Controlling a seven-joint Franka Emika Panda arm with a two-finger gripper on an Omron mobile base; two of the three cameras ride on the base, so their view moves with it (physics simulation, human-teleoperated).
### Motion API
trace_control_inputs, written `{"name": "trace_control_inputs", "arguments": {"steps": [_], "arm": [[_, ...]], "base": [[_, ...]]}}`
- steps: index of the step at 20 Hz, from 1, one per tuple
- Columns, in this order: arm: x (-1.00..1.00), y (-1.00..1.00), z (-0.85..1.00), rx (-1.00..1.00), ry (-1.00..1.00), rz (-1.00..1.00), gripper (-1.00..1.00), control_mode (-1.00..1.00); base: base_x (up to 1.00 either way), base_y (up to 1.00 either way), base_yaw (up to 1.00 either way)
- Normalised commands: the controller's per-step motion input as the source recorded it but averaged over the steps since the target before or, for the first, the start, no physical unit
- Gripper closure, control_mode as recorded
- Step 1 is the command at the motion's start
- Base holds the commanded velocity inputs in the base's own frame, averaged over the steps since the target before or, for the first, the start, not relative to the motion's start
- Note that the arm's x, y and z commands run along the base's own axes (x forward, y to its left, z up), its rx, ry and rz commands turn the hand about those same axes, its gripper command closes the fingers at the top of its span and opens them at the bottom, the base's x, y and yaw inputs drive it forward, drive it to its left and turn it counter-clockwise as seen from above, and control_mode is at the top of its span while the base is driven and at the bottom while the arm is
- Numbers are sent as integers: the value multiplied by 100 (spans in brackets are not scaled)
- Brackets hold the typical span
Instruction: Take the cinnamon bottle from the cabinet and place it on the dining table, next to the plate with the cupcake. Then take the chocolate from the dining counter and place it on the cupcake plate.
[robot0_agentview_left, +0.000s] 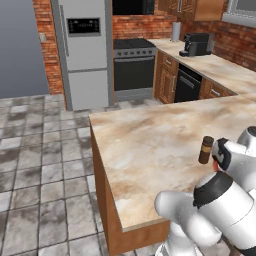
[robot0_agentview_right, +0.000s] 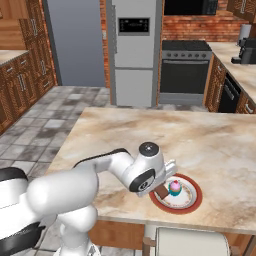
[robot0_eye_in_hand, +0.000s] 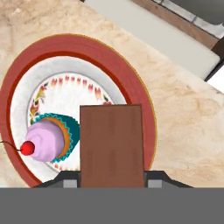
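Note:
In the hand view my gripper is shut on the chocolate, a flat brown bar that stands upright between the fingertips. It hangs over the right half of the red-rimmed plate, beside the pink-topped cupcake in its teal wrapper. From the right base view the plate lies near the front edge of the dining table, with the cupcake on it and the chocolate at its left rim under my hand. The cinnamon bottle stands upright on the marble, next to my forearm.
A chair back stands just below the table's front edge, close to the plate. Beyond the table are a fridge, a stove and a counter with a coffee machine. Tiled floor lies to the left.

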Motion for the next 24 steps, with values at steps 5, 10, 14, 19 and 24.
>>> {"name": "trace_control_inputs", "arguments": {"steps": [5,10,14,19,24], "arm": [[2,0,-44,-9,0,0,100,-100],[2,0,-32,-7,-1,0,100,-100],[7,0,-1,-2,-6,0,100,-100],[24,0,0,0,-7,0,100,-100],[10,-9,2,0,-6,0,100,-100]], "base": [[0,0,0],[0,0,0],[0,0,0],[0,0,0],[0,0,0]]}}
